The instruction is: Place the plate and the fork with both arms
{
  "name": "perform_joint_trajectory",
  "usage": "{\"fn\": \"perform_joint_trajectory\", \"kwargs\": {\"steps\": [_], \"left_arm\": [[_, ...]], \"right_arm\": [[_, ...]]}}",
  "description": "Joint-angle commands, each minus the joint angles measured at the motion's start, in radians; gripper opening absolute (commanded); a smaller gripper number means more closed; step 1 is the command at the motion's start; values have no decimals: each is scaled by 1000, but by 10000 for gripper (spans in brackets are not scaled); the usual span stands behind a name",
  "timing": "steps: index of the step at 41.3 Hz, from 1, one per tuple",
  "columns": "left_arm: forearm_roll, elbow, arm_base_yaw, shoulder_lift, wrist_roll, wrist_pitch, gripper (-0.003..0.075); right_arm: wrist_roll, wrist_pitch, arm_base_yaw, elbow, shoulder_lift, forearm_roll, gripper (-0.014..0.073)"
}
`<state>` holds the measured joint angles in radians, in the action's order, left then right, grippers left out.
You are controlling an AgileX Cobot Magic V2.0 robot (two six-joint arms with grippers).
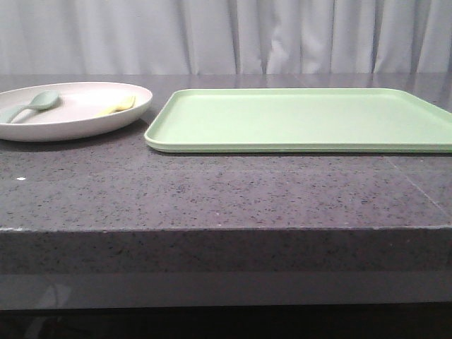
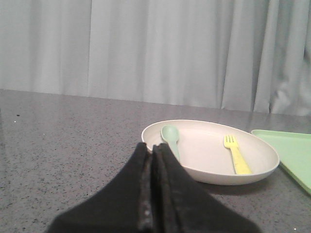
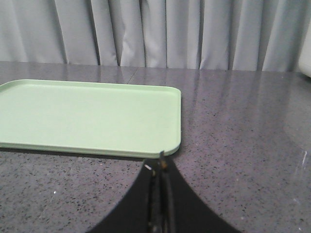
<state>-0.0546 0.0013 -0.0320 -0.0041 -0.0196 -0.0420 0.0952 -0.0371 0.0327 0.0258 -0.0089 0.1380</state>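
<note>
The pale pinkish-cream plate sits on the grey table at the far left, next to the tray; it also shows in the left wrist view. The yellow fork lies inside it on the right side, seen clearly in the left wrist view. A grey-green spoon lies in the plate's left part. My left gripper is shut and empty, just short of the plate's near rim. My right gripper is shut and empty, near the tray's corner. Neither gripper shows in the front view.
A flat light-green tray lies right of the plate, also in the right wrist view. Grey curtains hang behind the table. The table's front edge runs across the front view.
</note>
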Motion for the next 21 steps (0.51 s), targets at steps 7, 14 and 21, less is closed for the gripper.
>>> {"fn": "perform_joint_trajectory", "kwargs": {"steps": [7, 14, 21], "left_arm": [[-5, -11, 2, -24, 2, -113, -20], [-2, -183, 2, -19, 2, -27, -20], [3, -425, 2, 32, 2, 194, -20]], "right_arm": [[14, 122, 2, -10, -20, 3, -68], [14, 26, 3, -142, -20, 3, -68], [14, -112, 3, -365, 12, 3, -68]]}}
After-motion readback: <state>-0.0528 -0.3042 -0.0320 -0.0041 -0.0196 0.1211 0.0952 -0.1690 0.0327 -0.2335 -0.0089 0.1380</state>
